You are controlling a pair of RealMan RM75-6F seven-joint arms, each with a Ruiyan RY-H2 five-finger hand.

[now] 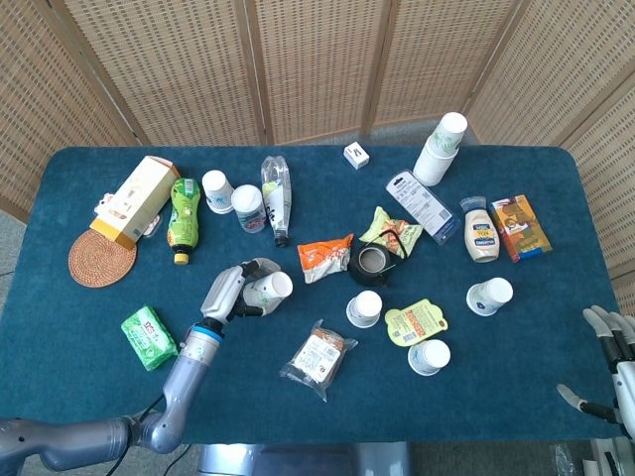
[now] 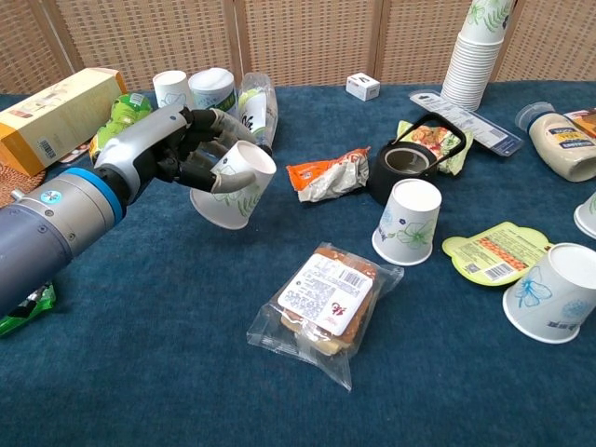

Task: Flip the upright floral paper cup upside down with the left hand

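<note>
My left hand (image 2: 177,154) (image 1: 226,292) grips the floral paper cup (image 2: 235,186) (image 1: 269,288) just above the blue table, left of centre. The cup is tilted. Its narrow closed end points up and to the right, and its wider end faces down and to the left, close to the cloth. The fingers wrap around the cup's far side and the thumb lies on its near side. My right hand (image 1: 607,349) shows only at the lower right edge of the head view, off the table, with its fingers spread and nothing in it.
A wrapped bread pack (image 2: 324,300) lies right of and nearer than the held cup. An orange snack bag (image 2: 326,175) and a black teapot (image 2: 400,168) lie to its right. A clear bottle (image 2: 253,104), two cups (image 2: 172,93) and a green bottle (image 2: 121,116) are behind the hand.
</note>
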